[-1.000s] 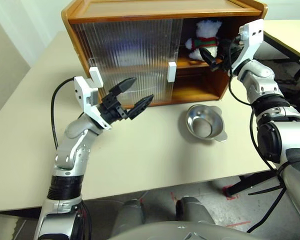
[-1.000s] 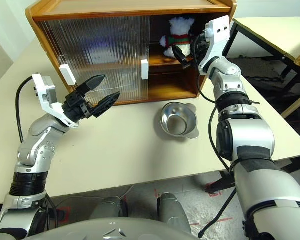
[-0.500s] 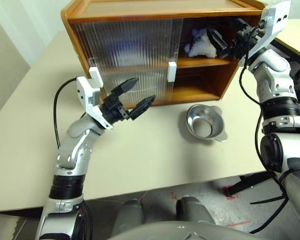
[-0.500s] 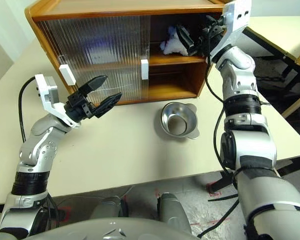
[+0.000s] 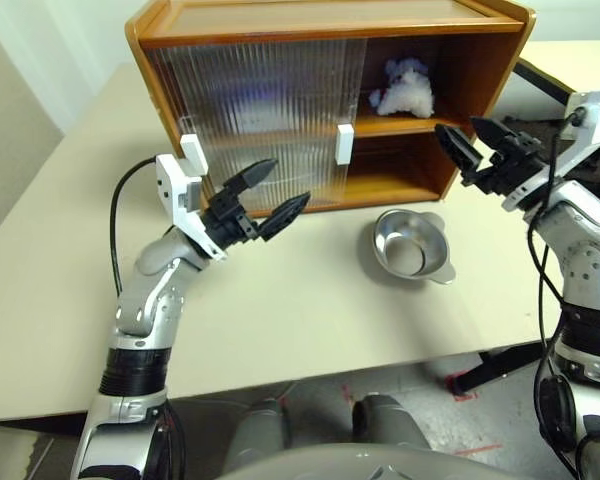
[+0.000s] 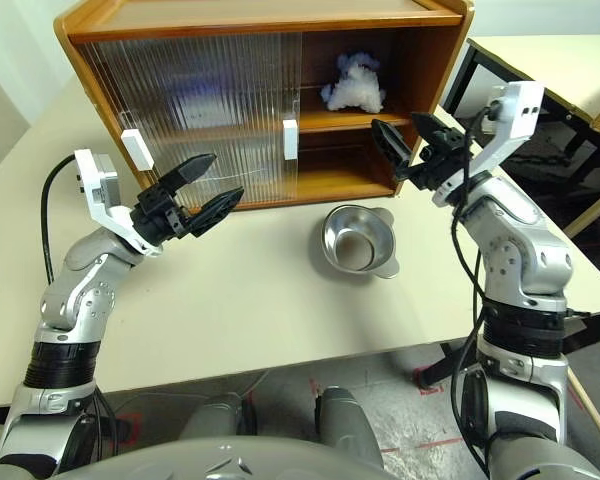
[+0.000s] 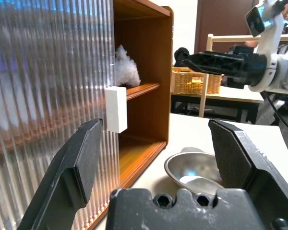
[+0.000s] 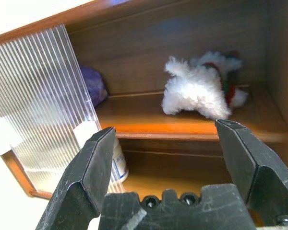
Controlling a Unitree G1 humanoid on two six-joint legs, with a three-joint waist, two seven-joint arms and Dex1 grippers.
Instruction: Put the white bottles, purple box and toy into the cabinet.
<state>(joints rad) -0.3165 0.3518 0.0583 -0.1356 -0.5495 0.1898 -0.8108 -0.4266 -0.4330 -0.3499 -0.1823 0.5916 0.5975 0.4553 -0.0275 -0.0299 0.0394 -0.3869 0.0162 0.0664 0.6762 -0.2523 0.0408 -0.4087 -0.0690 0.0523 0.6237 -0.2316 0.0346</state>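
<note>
The wooden cabinet [image 5: 330, 20] stands at the table's far side, its ribbed sliding doors covering the left part. On the open upper shelf the white fluffy toy [image 5: 403, 92] lies on its side, red scarf just visible [image 8: 229, 86]. The purple box [image 8: 93, 84] sits behind the door's edge on that shelf. One white bottle [image 8: 119, 160] stands on the lower shelf. My right gripper [image 5: 457, 125] hangs open outside the cabinet's open right side, holding nothing. In front of the doors my left gripper [image 5: 290, 178] is open and empty.
A shiny steel bowl [image 5: 412, 245] rests on the table just in front of the cabinet's open side. White block handles [image 5: 344, 143] stick out from the doors. Another table [image 6: 550, 60] stands to the right, with a wicker basket [image 7: 194, 81] beyond.
My right gripper has pulled back out of the upper shelf. The toy, upright a second ago, now lies tipped on the shelf. The left arm has not moved.
</note>
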